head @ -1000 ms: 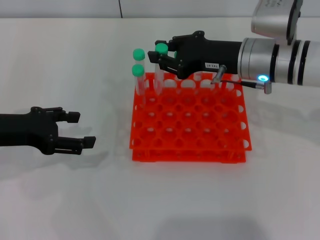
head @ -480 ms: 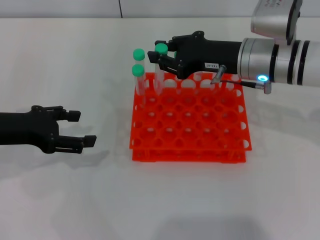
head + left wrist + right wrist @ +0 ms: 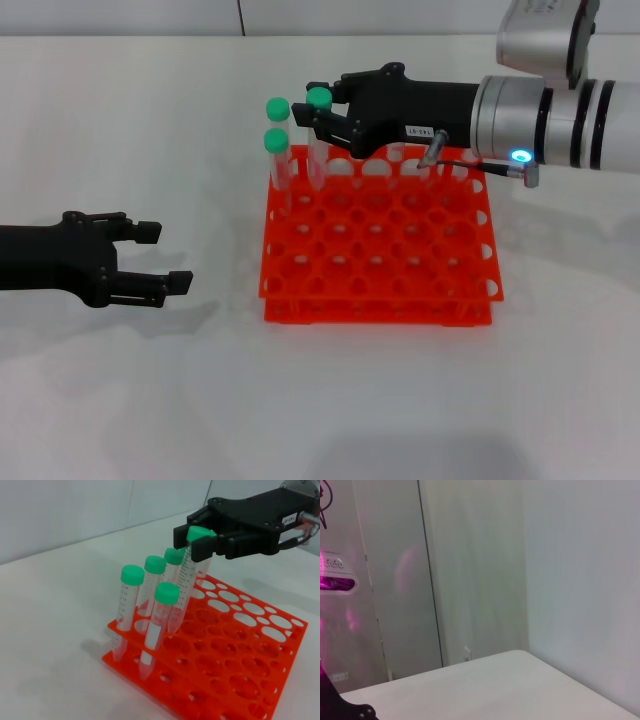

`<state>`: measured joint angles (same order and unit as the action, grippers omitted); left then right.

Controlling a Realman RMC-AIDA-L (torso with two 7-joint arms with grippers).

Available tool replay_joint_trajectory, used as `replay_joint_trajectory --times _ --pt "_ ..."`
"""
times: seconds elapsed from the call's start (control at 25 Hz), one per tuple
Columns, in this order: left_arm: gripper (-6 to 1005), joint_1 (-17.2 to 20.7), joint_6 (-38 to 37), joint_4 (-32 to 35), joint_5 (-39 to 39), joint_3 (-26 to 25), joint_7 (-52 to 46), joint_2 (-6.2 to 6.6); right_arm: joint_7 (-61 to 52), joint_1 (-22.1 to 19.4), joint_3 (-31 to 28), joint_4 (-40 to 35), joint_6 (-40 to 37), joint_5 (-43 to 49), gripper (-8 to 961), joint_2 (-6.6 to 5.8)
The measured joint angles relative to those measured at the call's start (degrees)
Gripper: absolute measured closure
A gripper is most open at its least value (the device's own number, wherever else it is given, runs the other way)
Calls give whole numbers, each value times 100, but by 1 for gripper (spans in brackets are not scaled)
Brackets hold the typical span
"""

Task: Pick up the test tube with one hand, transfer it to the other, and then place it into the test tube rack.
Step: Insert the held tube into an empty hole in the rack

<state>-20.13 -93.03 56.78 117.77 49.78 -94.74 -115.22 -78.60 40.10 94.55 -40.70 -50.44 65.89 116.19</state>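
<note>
The black fingers of the labelled right gripper (image 3: 322, 110) pinch the round green screw cap of the slim clear plastic test tube (image 3: 318, 140), in the upper middle of the head view. In the left wrist view the same gripper (image 3: 200, 537) clamps the cap from both sides, and the test tube (image 3: 182, 587) hangs tilted, its lower end free just above the back left corner of the bright orange-red two-tier plastic rack (image 3: 400, 250). Behind the fingers the gripper body lies almost level, reaching in from the right, then joins a silver wrist with a blue light ring (image 3: 520, 156) at the upper right of the frame.

Other green-capped tubes (image 3: 131, 610) stand in the rack (image 3: 235, 660) just beside the held one, along its left edge.

The plain black left gripper (image 3: 150, 258) rests low at the left middle of the head view, well apart from the rack, its two fingers spread with nothing between them, pointing right across the white table (image 3: 320, 400).

Against the picture half a second before, the right gripper and the tube's cap sit slightly further left and a touch higher; the left gripper lies where it did.
</note>
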Motion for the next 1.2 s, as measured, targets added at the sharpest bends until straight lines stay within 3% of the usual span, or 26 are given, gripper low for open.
replay_joint_trajectory --times 1.2 --pt "119 -35 6 0 -17 14 0 -11 -15 118 172 200 198 -10 688 0"
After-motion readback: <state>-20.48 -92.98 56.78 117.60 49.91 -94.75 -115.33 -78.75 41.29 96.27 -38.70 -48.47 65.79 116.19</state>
